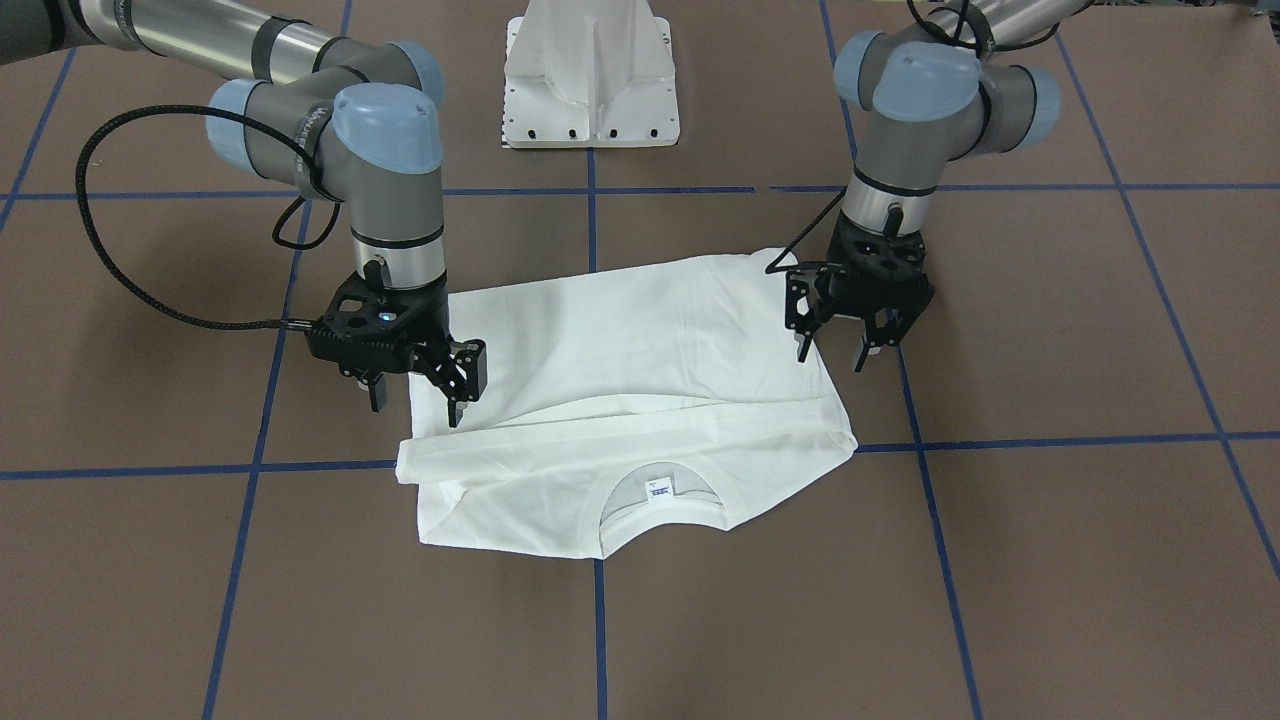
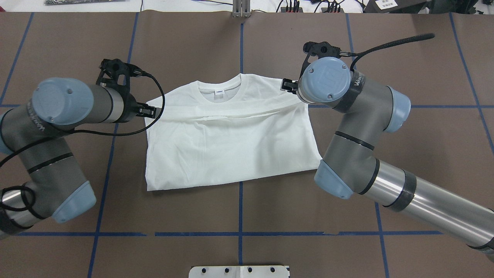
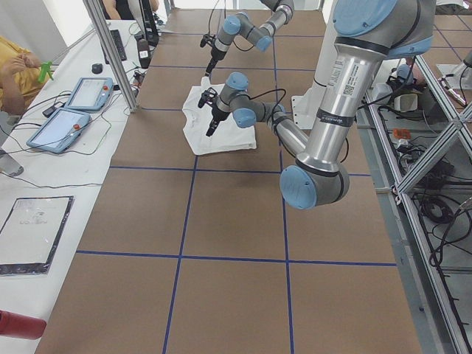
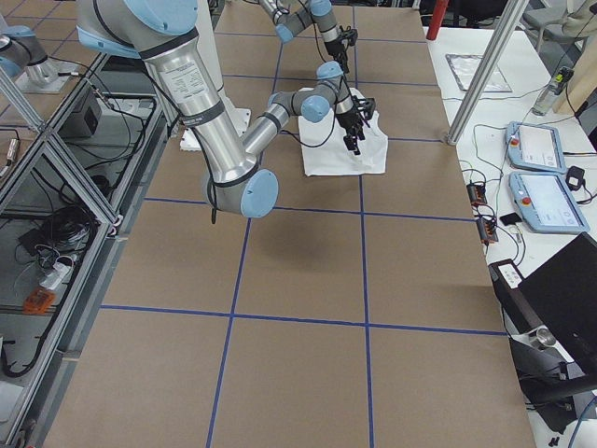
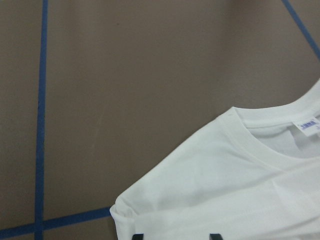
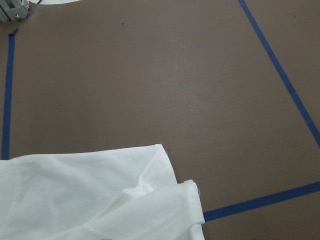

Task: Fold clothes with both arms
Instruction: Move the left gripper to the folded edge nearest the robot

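T-shirt (image 1: 640, 330) folded, cuffs hidden, perhaps underneath; left end effector (image 1: 832, 352), right end effector (image 1: 415, 400) released.

I am facing a brown tabletop (image 3: 236, 287) gridded with blue tape (image 3: 221, 257); along the frame's left, a white bench (image 3: 81, 169) is holding two tablets (image 3: 63, 127).

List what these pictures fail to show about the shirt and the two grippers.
- Shirt underside: hidden in every view by its own folded layers.
- Neck tag print: too small to read in any view.
- Right gripper: in the overhead view, mostly covered by its own wrist joint.
- Left gripper: in the left wrist view, its fingertips are nearly cut off by the bottom edge.
- Side views: both grippers are too small to judge contact with the cloth.
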Controlling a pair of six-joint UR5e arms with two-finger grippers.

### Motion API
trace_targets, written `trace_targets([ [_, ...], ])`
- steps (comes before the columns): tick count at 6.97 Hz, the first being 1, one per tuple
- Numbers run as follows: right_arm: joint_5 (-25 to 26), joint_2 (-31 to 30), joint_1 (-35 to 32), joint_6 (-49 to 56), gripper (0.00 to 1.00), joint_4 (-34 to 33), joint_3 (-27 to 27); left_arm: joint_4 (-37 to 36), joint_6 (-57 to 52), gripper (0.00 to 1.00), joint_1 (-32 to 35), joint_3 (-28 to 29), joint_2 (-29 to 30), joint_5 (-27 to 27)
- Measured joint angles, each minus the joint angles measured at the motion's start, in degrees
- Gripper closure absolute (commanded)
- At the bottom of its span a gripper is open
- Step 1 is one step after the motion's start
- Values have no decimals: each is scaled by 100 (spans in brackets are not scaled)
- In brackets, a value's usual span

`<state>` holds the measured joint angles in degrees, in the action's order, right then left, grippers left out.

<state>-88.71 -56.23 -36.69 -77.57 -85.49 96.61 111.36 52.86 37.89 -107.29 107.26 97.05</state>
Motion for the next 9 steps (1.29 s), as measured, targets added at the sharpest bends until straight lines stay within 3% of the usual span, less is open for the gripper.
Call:
trace_targets([
  [2,-61,-70,-35,60,0,19,113,395,297,0,-414,-364,-700,65],
  [3,-66,-71,-38,65,0,28,124,823,657,7,-813,-369,-971,-79],
  [4,-65,-79,-40,78,0,31,127,1026,1040,22,-1165,-352,-1082,-316],
  [5,-62,-82,-40,104,0,32,128,1098,1372,50,-1403,-337,-1109,-496],
  [6,-58,-85,-40,124,0,33,125,1123,1544,63,-1545,-329,-1106,-571],
  [9,-43,-97,-40,137,0,35,113,1133,1637,65,-1708,-320,-1092,-607],
])
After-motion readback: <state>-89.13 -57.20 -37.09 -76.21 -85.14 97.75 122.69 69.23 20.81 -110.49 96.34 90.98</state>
